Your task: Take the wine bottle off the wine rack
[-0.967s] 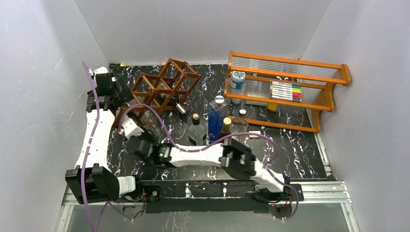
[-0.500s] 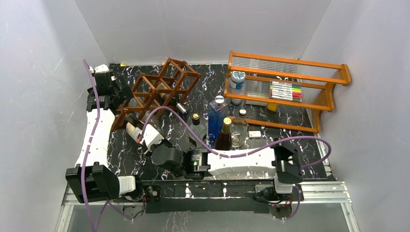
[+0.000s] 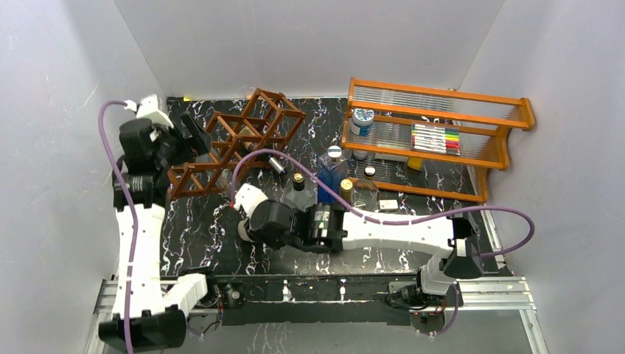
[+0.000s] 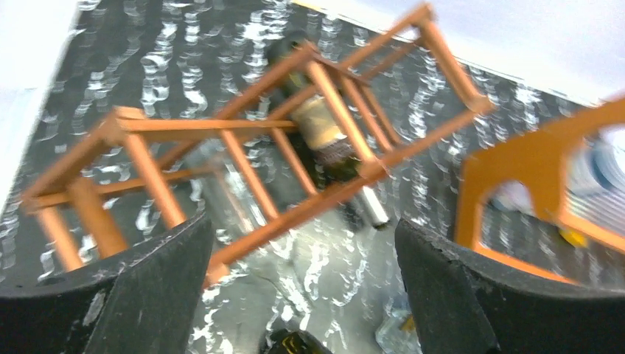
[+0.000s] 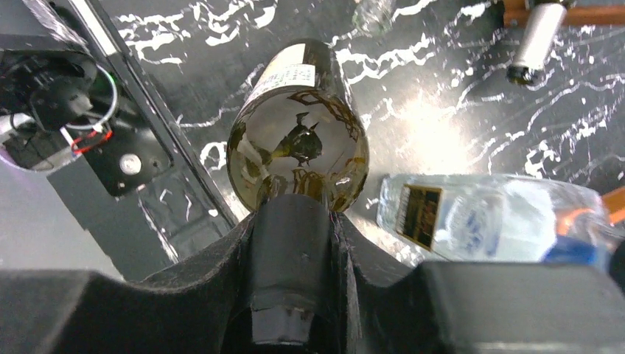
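Note:
The wine rack point(image 3: 243, 133), a dark reddish-brown lattice, stands at the back left; in the left wrist view the wine rack point(image 4: 243, 125) fills the upper half. My right gripper point(image 3: 258, 214) is shut on the neck of a dark wine bottle point(image 3: 246, 198), held clear of the rack over the mat. The right wrist view looks along that wine bottle point(image 5: 295, 125) from my right gripper point(image 5: 291, 214). A second bottle point(image 4: 324, 133) with a silver cap point(image 3: 276, 164) lies in the rack. My left gripper point(image 3: 193, 136) is open beside the rack's left end, with nothing between its fingers point(image 4: 147, 287).
An orange shelf unit point(image 3: 442, 125) with markers stands at the back right. A blue bottle point(image 3: 332, 177) and other upright bottles point(image 3: 298, 192) cluster mid-table, close to my right arm. A clear bottle point(image 5: 479, 221) sits right beside the held one. White walls enclose both sides.
My right arm has swung right and toward the near edge, carrying the wine bottle away from the rack's lower left. My left arm has shifted slightly toward the back and lifted beside the rack.

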